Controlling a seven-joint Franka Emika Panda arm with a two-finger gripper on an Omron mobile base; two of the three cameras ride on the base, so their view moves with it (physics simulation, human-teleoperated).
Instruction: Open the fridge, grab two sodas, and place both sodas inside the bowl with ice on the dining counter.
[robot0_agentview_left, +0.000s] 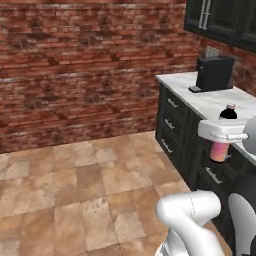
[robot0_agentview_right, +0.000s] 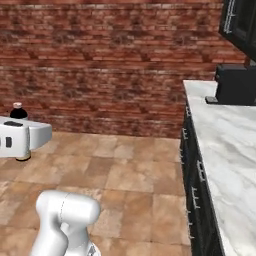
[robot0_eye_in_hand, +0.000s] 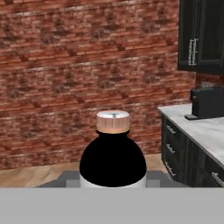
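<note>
A rough red brick wall (robot0_agentview_left: 75, 65) backs a tan tiled floor (robot0_agentview_left: 90, 185). A marble-topped bench (robot0_agentview_left: 210, 97) over dark drawers carries a boxy black appliance (robot0_agentview_left: 214, 74). The white pincer (robot0_agentview_left: 220, 131) is pinching an upright soda (robot0_agentview_left: 220, 149), its pink body below the pincer and its dark rounded neck above.

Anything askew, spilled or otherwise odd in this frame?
Nothing stands out. The gripper holds one soda upright above the floor beside the dark drawer cabinets; no spill or damage shows.
</note>
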